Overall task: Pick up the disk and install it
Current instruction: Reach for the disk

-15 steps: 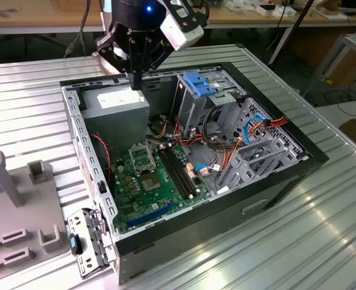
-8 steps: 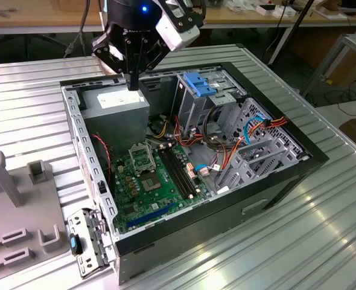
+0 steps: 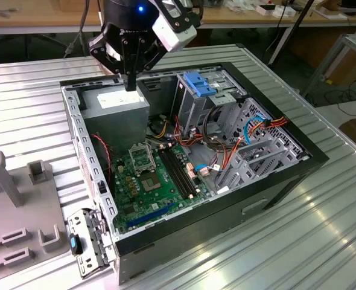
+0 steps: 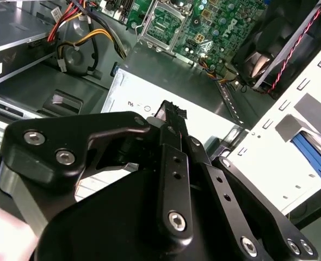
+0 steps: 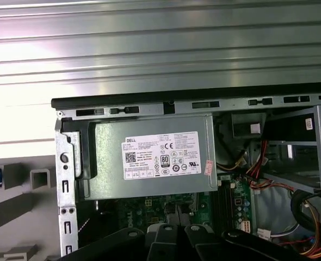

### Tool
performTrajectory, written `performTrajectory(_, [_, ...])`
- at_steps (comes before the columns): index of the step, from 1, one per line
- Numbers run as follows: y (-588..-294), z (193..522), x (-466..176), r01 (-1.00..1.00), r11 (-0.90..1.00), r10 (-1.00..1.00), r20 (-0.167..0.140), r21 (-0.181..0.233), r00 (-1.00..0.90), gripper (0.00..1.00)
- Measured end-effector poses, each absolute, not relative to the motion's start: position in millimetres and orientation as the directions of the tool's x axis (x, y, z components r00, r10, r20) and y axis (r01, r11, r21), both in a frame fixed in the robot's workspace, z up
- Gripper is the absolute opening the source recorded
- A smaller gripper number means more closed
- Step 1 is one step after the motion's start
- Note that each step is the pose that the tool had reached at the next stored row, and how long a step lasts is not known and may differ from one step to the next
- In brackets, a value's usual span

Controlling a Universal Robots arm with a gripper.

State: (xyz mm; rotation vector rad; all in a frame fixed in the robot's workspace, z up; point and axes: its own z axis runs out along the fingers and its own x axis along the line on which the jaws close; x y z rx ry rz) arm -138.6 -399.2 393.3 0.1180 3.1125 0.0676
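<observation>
The pick-up is not yet made. The gripper (image 3: 130, 81) hangs in the upper left of the exterior view, over the power-supply box (image 3: 114, 107) inside the open computer case (image 3: 268, 196). Its fingers (image 4: 174, 133) are pressed together into one narrow black prong with nothing between them. The disk (image 4: 314, 155) is, as far as I can judge, the bright blue-edged piece in the second wrist view. It lies just outside the case's slotted wall, on the side where the grey fixture (image 3: 9, 205) stands at the exterior view's left (too little of it shows to be certain). I put the work at the approach stage, well short of any install. Taking the disk would call for the arm to clear the case wall, reach the fixture and spread the fingers wide enough to span a flat, rigid body. The bite should probably fall on the metal rather than on the springier plastic rails. The power-supply box is matte grey sheet metal with a white label on its flat face. The motherboard (image 3: 154, 175) is green and crowded with sockets and slots. The drive cage (image 3: 199, 90) is perforated bright steel under a blue plastic top. The tabletop (image 3: 323, 241) is ribbed aluminium that throws back long streaks of light. The gripper's links are smooth black metal dotted with silver screw heads.
</observation>
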Motion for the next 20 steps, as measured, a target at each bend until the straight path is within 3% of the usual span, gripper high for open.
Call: performTrajectory(20, [-400, 393, -154, 0.075, 0.996, 0.076, -0.024, 0.044, -0.997, 0.11])
